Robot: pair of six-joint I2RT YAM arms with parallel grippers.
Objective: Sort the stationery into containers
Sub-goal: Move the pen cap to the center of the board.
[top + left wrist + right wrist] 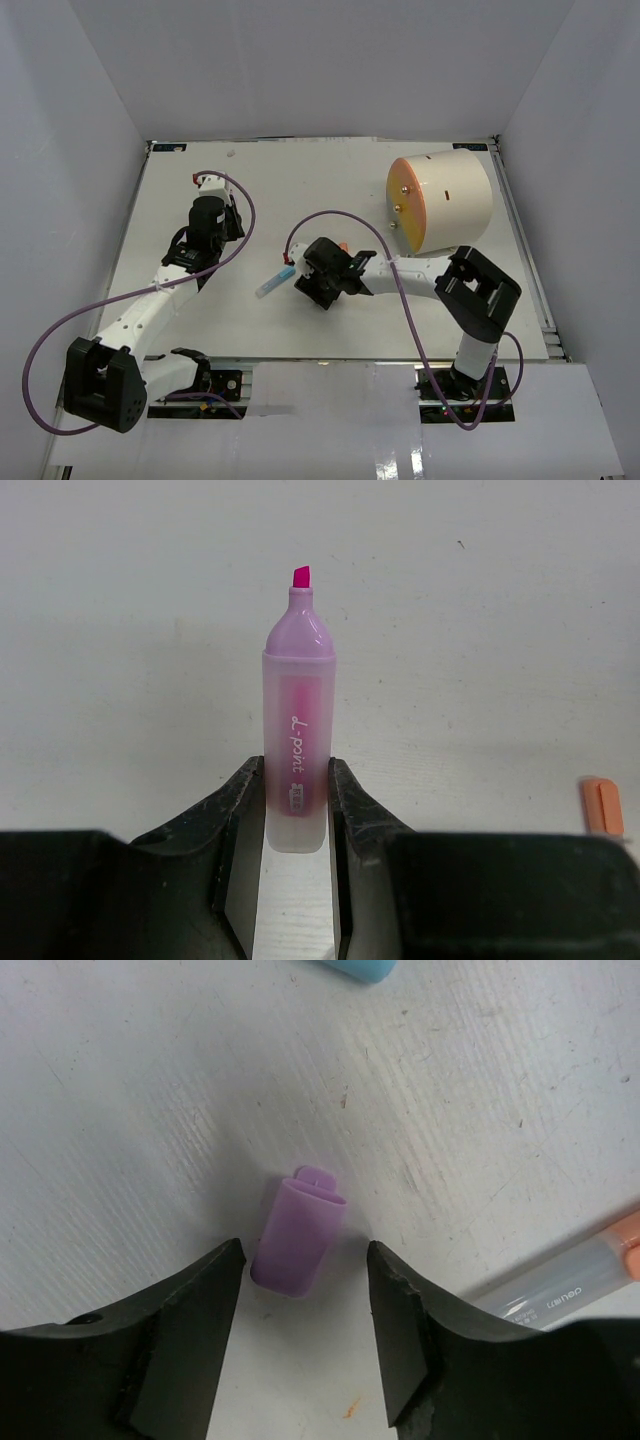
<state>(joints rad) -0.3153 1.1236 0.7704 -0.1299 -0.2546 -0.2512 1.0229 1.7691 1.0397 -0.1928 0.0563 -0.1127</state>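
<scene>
My left gripper [297, 810] is shut on an uncapped pink highlighter [298, 730] with a frosted barrel, its pink tip pointing away from me. In the top view this gripper [207, 186] is at the table's far left. My right gripper [305, 1270] is open and low over the table, with a small purple cap [298, 1235] lying between its fingertips, closer to the left finger. In the top view the right gripper [305, 272] is mid-table. The cream-white drum [445, 200] with an orange face lies at the far right.
A blue pen [272, 283] lies just left of my right gripper, and its end shows in the right wrist view [360, 968]. A clear pen with an orange end [560, 1280] lies to the right of the right fingers. A small orange piece [602, 805] lies right of my left gripper.
</scene>
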